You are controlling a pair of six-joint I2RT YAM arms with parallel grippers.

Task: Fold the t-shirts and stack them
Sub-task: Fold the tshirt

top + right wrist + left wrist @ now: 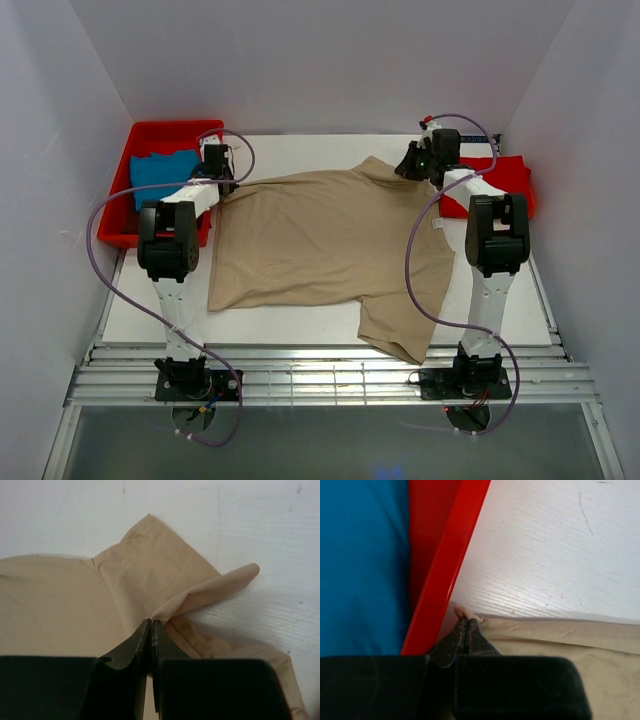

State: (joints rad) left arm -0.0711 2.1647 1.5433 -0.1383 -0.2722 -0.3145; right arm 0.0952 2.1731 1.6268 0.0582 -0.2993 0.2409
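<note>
The tan-beige t-shirt (pixel 320 240) lies spread on the white table, one sleeve hanging over the near edge. My left gripper (pixel 222 180) is shut on its far left corner (pixel 465 614), right beside the red tray's rim. My right gripper (pixel 418 165) is shut on a pinched fold of the shirt near its far right sleeve (pixel 165 611). The blue t-shirt (pixel 160 172) lies in the red tray and shows in the left wrist view (pixel 360 565). The bright red t-shirt (pixel 505 178) lies at the right behind my right arm.
The rigid red plastic tray (pixel 150 135) stands at the far left; its rim (pixel 447 565) is next to my left fingers. White walls enclose the table on three sides. A slatted metal rail runs along the near edge (pixel 320 380).
</note>
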